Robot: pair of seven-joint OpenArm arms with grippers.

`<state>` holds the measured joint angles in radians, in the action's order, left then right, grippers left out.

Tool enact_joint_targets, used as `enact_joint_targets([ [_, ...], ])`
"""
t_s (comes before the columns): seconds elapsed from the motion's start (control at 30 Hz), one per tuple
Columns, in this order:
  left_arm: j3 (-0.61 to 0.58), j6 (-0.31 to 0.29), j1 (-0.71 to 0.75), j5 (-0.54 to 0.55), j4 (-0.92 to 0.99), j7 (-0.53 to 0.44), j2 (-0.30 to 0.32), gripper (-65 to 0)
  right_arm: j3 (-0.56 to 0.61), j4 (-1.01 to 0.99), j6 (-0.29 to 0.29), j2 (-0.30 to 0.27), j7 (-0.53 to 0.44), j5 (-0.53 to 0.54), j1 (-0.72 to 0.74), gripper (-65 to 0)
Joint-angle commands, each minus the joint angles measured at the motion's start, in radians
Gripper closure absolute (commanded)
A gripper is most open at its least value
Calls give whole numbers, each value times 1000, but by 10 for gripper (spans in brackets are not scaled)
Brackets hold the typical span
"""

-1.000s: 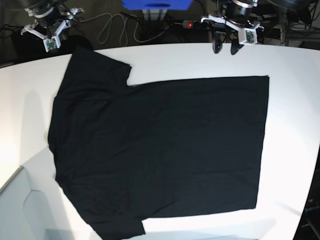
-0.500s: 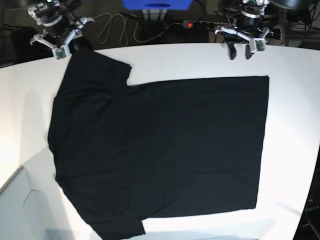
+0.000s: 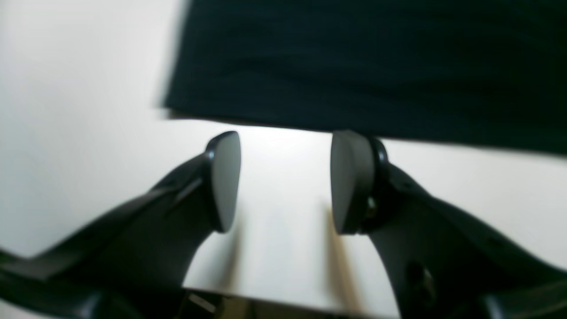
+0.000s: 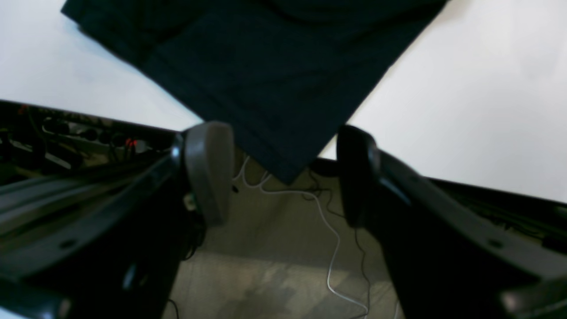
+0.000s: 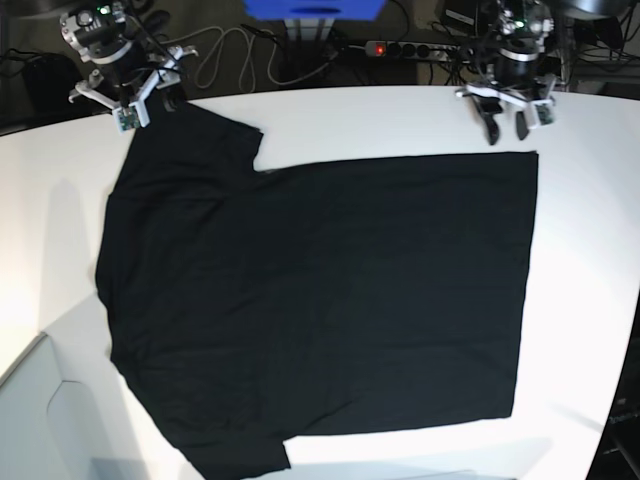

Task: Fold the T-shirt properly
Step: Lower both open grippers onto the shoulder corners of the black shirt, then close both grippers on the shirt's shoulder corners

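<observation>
The T-shirt (image 5: 320, 300) lies flat, plain side up, on the table (image 5: 590, 250). My right end effector (image 4: 283, 173) stands wide and empty, straddling the sleeve corner at the table's far edge. My left end effector (image 3: 283, 181) stands wide and empty, just short of the hem corner. I judge both must seat deep over their corners and close together.

This looks like a robotics lab or test bench. A wide, bare white rounded table (image 5: 590, 200) serves as the work surface. Just behind the left gripper (image 5: 506, 128) lies a black power strip with a red lit switch (image 5: 395, 48), and loose grey and white cables (image 5: 225, 55) trail over a dark floor (a solid blue box-like object (image 5: 314, 9) stands beyond them) behind the right gripper (image 5: 150, 105).
</observation>
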<state>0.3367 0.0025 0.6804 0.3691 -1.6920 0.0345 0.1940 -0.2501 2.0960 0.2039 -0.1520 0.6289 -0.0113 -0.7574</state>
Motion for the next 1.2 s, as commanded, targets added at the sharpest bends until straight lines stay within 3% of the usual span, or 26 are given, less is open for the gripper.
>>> enact_joint_targets([
  [0.0, 26, -3, 6, 35, 0, -26, 14, -314, -4, 14, 10, -5, -16, 3, -12, -355],
  [0.23, 100, -3, -49, 259, 83, 100, 112, -314, -4, 14, 10, -5, -16, 3, -11, -354],
  [0.87, 120, -5, -202, 216, 208, 120, 101, -311, -4, 14, 10, -5, -16, 3, -14, -354],
  [1.17, 49, -5, -204, 215, 209, 120, 101, -309, -4, 14, 10, -5, -16, 3, -12, -354],
])
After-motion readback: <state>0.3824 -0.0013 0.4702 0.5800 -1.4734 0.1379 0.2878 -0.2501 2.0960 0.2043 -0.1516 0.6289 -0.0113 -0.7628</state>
